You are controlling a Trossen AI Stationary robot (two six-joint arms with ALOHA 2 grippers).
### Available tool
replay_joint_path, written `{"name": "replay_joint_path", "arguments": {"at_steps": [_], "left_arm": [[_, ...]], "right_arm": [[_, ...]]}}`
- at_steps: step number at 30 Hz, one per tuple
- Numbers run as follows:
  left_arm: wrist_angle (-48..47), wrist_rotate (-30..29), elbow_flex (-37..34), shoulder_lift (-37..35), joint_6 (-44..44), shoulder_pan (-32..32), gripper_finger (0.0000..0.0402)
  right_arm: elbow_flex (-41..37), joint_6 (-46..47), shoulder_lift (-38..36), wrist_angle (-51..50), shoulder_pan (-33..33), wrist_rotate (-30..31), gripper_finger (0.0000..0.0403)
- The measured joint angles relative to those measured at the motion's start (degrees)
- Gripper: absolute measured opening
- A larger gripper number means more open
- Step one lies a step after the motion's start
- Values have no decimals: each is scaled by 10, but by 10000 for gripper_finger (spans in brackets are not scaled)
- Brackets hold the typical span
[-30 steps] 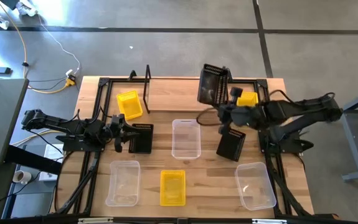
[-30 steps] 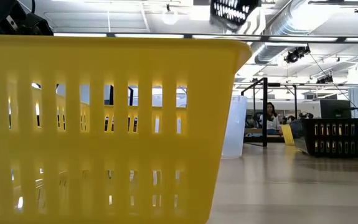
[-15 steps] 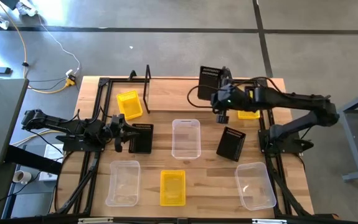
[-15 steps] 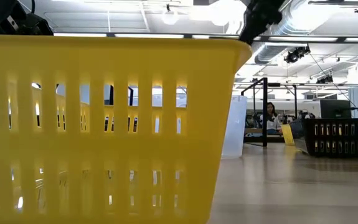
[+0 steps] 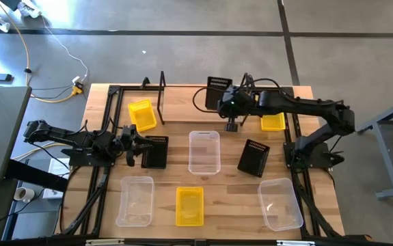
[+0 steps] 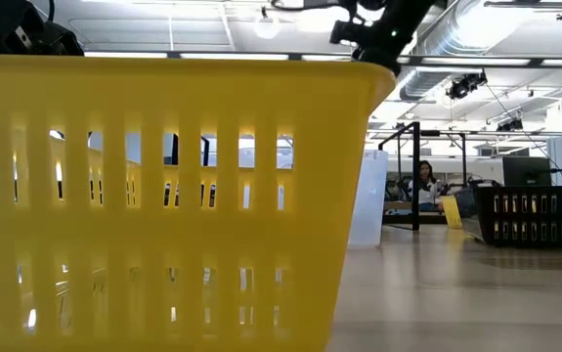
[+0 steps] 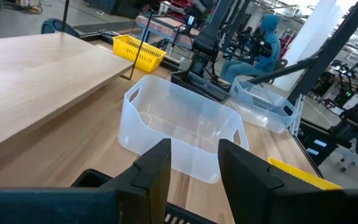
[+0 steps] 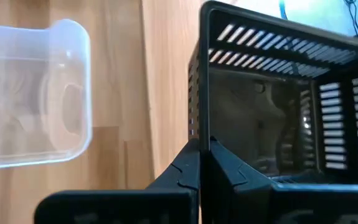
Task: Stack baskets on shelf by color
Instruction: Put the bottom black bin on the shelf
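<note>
I count nine small rectangular plastic baskets, three of each kind. My right pincer (image 5: pixel 226 104) is pressed shut on the rim of one black slotted basket (image 5: pixel 217 89), holding it tilted above the middle of the shelf (image 5: pixel 182 109), a light-wood plank with black rod frames. Two yellow slatted baskets (image 5: pixel 141 114) (image 5: pixel 273 122) sit at the shelf's ends and the third yellow basket (image 5: pixel 189 206) lies on the table's near edge. Three clear smooth-walled baskets (image 5: pixel 204 152) (image 5: pixel 135 200) (image 5: pixel 281 203) rest on the table. My left pincer (image 5: pixel 133 145) is spread just beside a second black basket (image 5: pixel 156 152), and the third black basket (image 5: pixel 254 158) lies right of centre
</note>
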Motion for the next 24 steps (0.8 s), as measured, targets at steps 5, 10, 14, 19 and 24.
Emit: {"name": "replay_joint_path", "arguments": {"at_steps": [5,10,14,19,24], "left_arm": [[0,0,0,0,0,0,125],[0,0,0,0,0,0,125],[0,0,0,0,-1,0,125],[0,0,0,0,-1,0,125],[0,0,0,0,-2,0,125]], "right_arm": [[0,13,17,28,-21,-18,0],[-7,22,17,6,-28,-22,0],[-84,46,-18,52,-24,-22,0],[-148,9,-70,115,-11,-21,0],[-183,-22,-81,127,-24,-27,0]]}}
